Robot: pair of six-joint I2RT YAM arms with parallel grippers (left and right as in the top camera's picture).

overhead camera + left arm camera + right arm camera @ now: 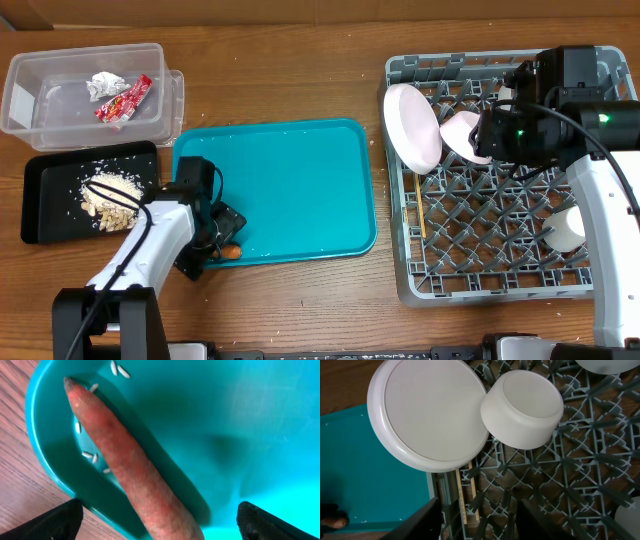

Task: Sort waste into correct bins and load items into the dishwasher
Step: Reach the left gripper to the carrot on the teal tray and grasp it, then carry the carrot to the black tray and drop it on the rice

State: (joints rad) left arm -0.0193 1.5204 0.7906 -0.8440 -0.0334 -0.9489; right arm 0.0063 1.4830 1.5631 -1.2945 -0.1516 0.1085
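The orange carrot (135, 475) lies in the near left corner of the teal tray (290, 180), with a few rice crumbs (90, 455) beside it. My left gripper (160, 525) is open, its fingers on either side of the carrot's thick end without touching it; it also shows in the overhead view (215, 238). My right gripper (480, 522) is open and empty above the grey dish rack (500, 285). In the rack, a white plate (432, 415) leans on the left wall with a white bowl (522, 407) next to it. Chopsticks (462, 495) lie on the rack floor.
The clear tub (60, 110) at the back left holds crumpled paper (103, 84) and a red wrapper (125, 102). The black tray (40, 195) holds a heap of rice crumbs (108, 195). A white cup (570, 228) sits at the rack's right side.
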